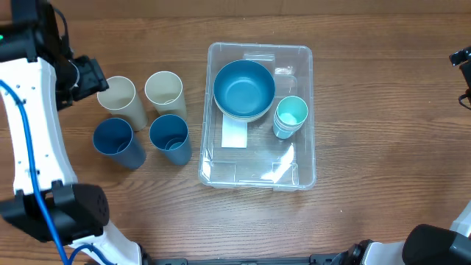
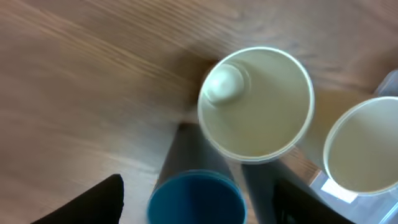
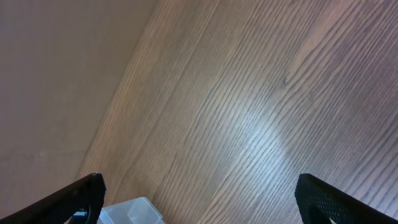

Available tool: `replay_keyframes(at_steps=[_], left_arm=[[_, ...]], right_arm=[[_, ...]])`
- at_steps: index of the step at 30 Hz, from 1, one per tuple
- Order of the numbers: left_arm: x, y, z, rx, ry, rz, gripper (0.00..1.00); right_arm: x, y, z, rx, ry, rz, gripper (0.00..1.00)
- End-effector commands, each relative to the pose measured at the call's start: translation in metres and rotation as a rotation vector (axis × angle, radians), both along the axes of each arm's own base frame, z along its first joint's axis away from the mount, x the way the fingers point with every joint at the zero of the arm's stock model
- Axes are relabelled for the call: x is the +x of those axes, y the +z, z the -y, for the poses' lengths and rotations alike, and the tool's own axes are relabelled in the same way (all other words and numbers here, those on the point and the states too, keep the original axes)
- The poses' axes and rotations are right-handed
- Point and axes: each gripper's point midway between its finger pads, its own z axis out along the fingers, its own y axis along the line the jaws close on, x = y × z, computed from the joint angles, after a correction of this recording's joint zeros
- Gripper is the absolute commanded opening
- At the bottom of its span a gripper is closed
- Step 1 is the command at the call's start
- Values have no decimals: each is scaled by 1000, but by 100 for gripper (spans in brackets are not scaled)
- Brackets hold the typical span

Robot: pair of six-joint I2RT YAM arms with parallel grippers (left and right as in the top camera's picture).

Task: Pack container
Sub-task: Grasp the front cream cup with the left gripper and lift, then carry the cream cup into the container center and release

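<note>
The clear container [image 1: 254,168] stands mid-table with a white label [image 1: 235,135] on its bottom. Inside it are a blue bowl [image 1: 243,88] and a light teal cup [image 1: 290,115]. To its left stand two cream cups [image 1: 120,99] [image 1: 165,91] and two blue cups [image 1: 115,141] [image 1: 171,138]. My left gripper [image 1: 90,76] is open above the far-left cream cup [image 2: 256,102]. In the left wrist view a blue cup [image 2: 196,196] shows between the open fingers [image 2: 196,211]. My right gripper [image 3: 199,205] is open and empty at the far right edge [image 1: 462,59].
The right wrist view shows bare wooden table [image 3: 249,112] and a corner of the container [image 3: 134,213]. The second cream cup [image 2: 360,146] shows at the right of the left wrist view. The four loose cups stand close together.
</note>
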Motion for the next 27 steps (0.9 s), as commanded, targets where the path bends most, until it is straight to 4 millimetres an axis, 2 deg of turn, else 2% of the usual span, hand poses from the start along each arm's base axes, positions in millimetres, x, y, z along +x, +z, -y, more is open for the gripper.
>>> replay_keyframes(at_steps=[1, 6, 8, 9, 13, 14, 17, 20, 22, 23, 25, 26, 27], left_arm=[[-1, -44, 12, -82, -58, -74, 75], [-8, -81, 0, -50, -8, -125, 74], [-3, -92, -5, -45, 1, -108, 69], [-2, -97, -6, -43, 3, -101, 63], [7, -107, -10, -34, 29, -65, 12], [10, -106, -12, -33, 43, -52, 4], [16, -96, -24, -10, 108, -9, 4], [14, -65, -57, 87, 188, 15, 4], [10, -18, -86, 210, 252, 66, 4], [12, 6, -88, 231, 239, 107, 4], [14, 48, -81, 215, 229, 203, 4], [17, 76, -67, 173, 191, 280, 4], [18, 108, -42, 120, 112, 372, 4]], right_arm=[[-2, 5, 0, -6, -7, 14, 100], [-2, 5, 0, -6, -7, 14, 100], [-2, 5, 0, -6, -7, 14, 100], [-2, 5, 0, -6, -7, 14, 100], [-2, 5, 0, -6, -7, 14, 100], [-2, 5, 0, -6, -7, 14, 100], [-2, 5, 0, -6, -7, 14, 100], [-2, 5, 0, -6, -7, 14, 100], [-2, 5, 0, -6, -7, 14, 100], [-2, 5, 0, -6, -7, 14, 100], [-2, 5, 0, -6, -7, 14, 100], [-2, 5, 0, -6, -7, 14, 100], [-2, 5, 0, -6, -7, 14, 100]])
